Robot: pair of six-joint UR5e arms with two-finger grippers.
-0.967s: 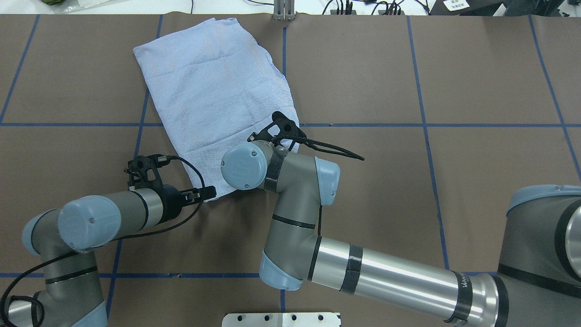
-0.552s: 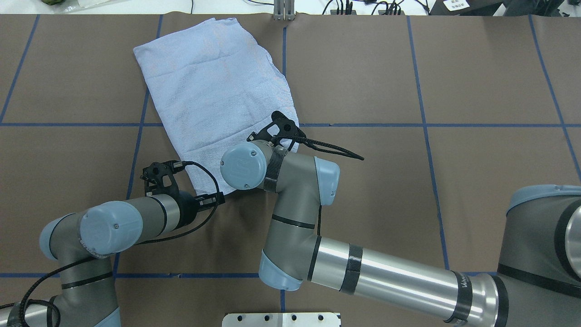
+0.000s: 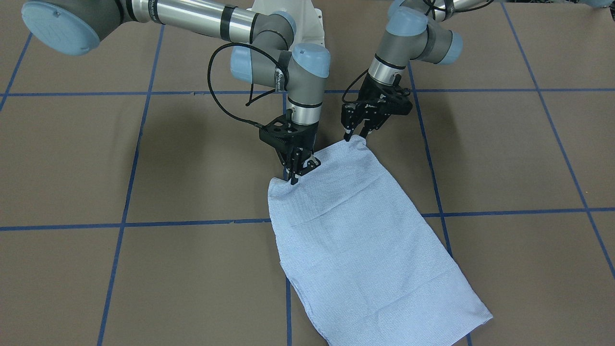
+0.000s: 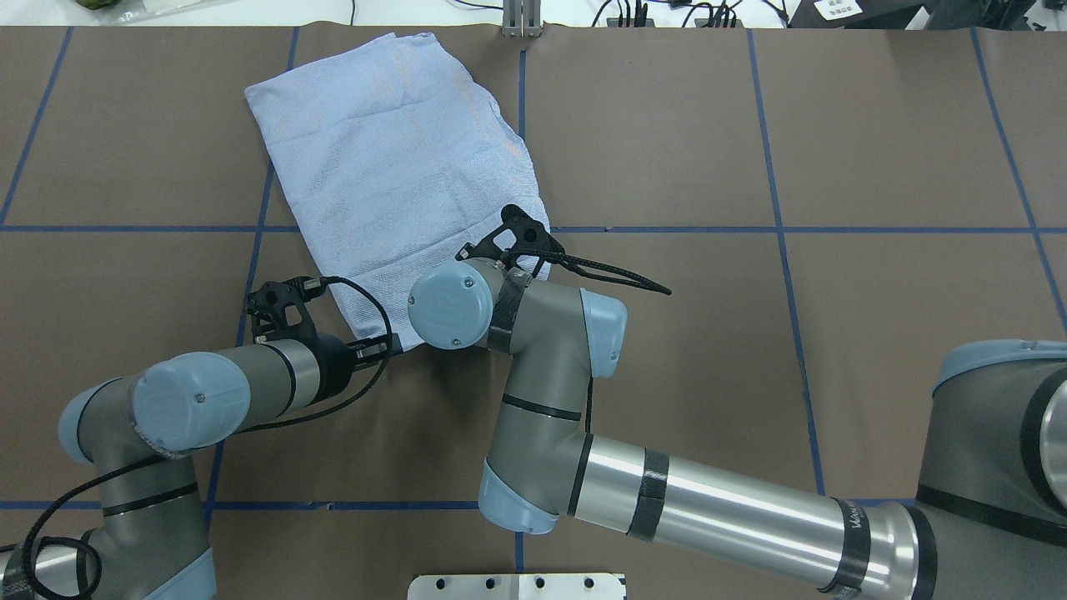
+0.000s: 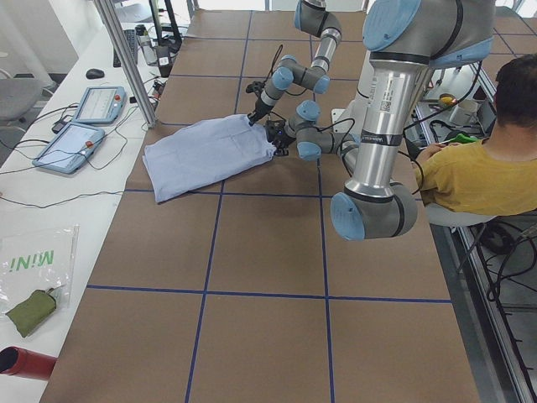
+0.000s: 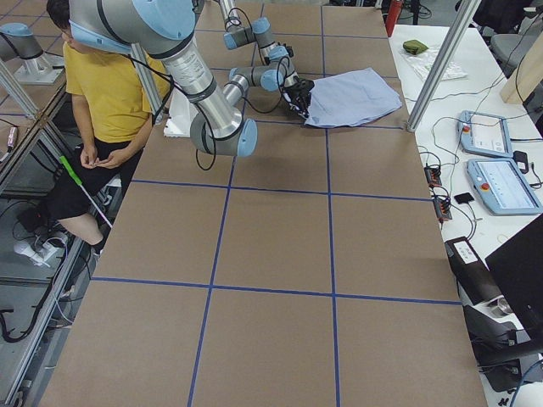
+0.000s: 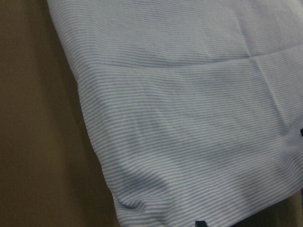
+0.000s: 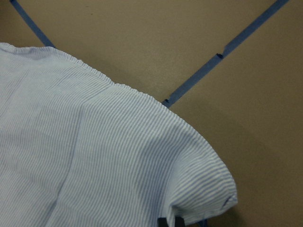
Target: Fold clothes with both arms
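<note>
Shirt (image 3: 365,240) corners under both arms (a further fold looks about to start)
Folded into a long rectangle, it lies flat on the tabletop (image 3: 144,158), on the robot's left half. The left fingers (image 3: 347,129) stand spread astride one near corner, gripping nothing. The right fingers (image 3: 292,175) pinch the other. Holding both corners would keep the edge straight when lifted.

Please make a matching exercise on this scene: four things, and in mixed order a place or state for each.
1. shirt
2. left gripper
3. right gripper
4. person

a. wears a yellow top
b. at the shirt's robot-side edge, robot's right end
c. lies flat on the table
d. at the shirt's robot-side edge, robot's left end

Pairs: 1-c, 2-d, 3-b, 4-a
</note>
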